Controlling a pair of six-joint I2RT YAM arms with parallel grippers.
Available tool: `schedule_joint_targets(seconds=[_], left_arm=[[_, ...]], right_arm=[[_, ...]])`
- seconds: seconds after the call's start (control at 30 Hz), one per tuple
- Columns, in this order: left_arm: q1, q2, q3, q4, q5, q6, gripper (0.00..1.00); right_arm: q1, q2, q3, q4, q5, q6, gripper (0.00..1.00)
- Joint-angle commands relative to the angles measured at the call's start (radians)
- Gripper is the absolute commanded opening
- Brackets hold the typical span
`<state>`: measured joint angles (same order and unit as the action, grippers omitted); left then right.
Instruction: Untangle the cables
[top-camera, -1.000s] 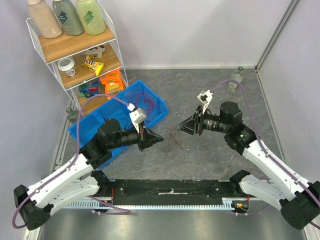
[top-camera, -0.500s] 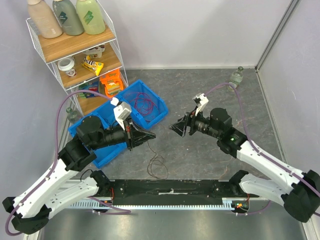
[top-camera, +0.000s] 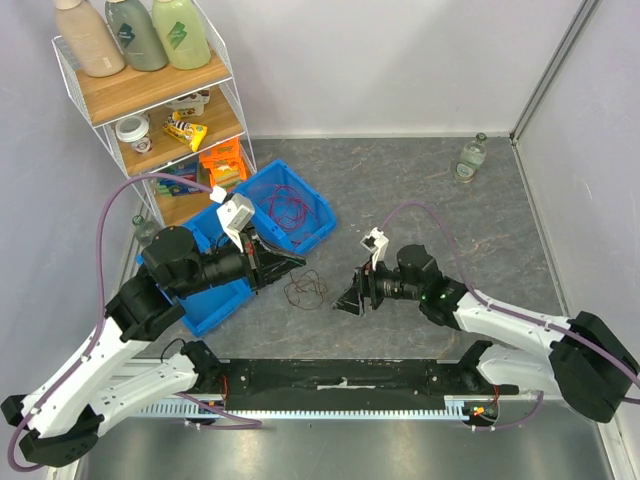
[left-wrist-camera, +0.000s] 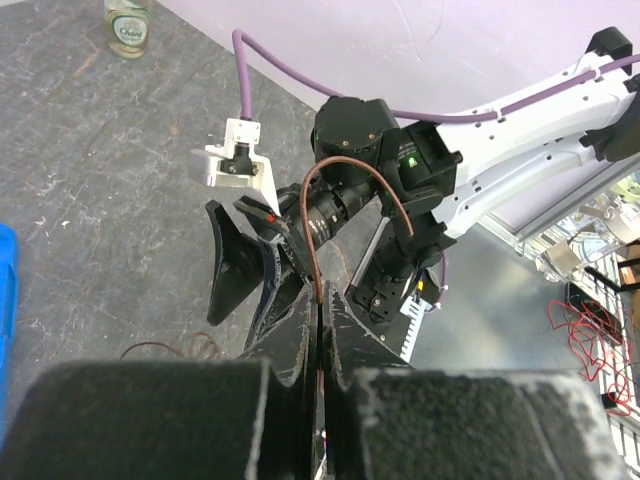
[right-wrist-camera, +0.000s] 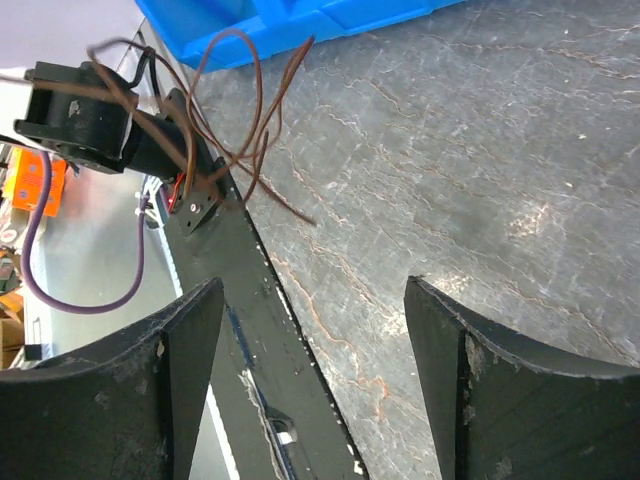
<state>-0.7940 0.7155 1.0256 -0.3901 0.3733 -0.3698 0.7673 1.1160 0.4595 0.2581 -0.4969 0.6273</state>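
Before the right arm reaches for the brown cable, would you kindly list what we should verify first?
1. Left gripper shut on the brown cable: ok.
2. Right gripper open: ok.
3. Right gripper apart from the cable's loops: ok.
4. Loops in the right wrist view: ok.
5. Loops free of knots: cannot tell.
6. Magenta cables out of the blue bin: not ok, they lie inside.

No wording can be read with certainty. A printed label is seen on the small bottle (left-wrist-camera: 127, 27) at the upper left of the left wrist view, but its lettering is too blurred. Only a darker green, angular mark is shown on the green bottles (top-camera: 183, 33) at the top view's upper left.
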Motion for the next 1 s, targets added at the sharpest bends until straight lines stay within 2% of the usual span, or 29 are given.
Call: schedule_joint_targets(seconds=[0.0,0.1,0.3,0.4,0.5,0.57,0.77,0.83,0.9,0.97], left_arm=[[-0.004,-0.004,0.048,0.003,-0.017,-0.004,0.02],[-0.004,-0.005,0.047,0.002,-0.02,0.002,0.02],[-0.004,-0.001,0.054,0.003,-0.02,0.005,0.02],[-0.005,-0.004,0.062,0.002,-0.014,0.0,0.02],[-0.004,-0.011,0.073,0.002,-0.008,-0.009,0.02],[-0.004,-0.019,0.08,0.005,-0.004,-0.018,0.02],[-0.005,-0.03,0.1,0.037,0.044,-0.052,0.02],[-0.004,-0.034,0.111,0.036,0.046,-0.052,0.02],[-0.005,-0.042,0.125,0.025,0.035,-0.046,0.02],[-0.005,-0.05,0.148,0.007,0.03,-0.037,0.02]], right_arm=[[0.02,0.03,-0.021,0.153,0.006,0.083,0.8],[0.049,0.079,-0.054,0.301,-0.006,0.156,0.79],[0.162,0.201,-0.047,0.466,0.058,0.222,0.79],[0.211,0.26,-0.035,0.501,0.101,0.233,0.73],[0.259,0.286,-0.004,0.414,0.225,0.192,0.66],[0.296,0.301,0.019,0.371,0.271,0.154,0.66],[0.336,0.399,0.087,0.428,0.351,0.176,0.65],[0.336,0.419,0.116,0.423,0.382,0.175,0.53],[0.336,0.423,0.148,0.347,0.458,0.17,0.42],[0.334,0.412,0.172,0.204,0.6,0.172,0.41]])
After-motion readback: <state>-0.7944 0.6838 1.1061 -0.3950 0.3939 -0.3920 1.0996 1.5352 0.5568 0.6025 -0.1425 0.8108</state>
